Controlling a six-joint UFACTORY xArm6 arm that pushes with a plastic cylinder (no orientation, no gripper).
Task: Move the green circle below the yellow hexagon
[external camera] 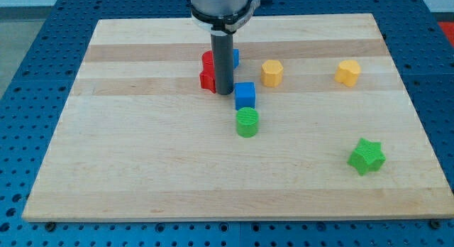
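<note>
Wooden counter (142, 169) – no jaws on this arm, just a rod; my tip (225, 93) sits beside the blue cube (245, 95), green circle (247, 123) right below it.

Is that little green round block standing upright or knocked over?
Upright. The green circle rests on a flat end, round face up, just below the blue cube. My tip is apart from it, up-left.

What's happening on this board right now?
My tip rests beside the red blocks, just up-left of the blue cube. The green circle sits directly below that cube, not yet under the yellow hexagon: that lies to its upper right, a yellow heart farther right. A green star sits at lower right.
</note>
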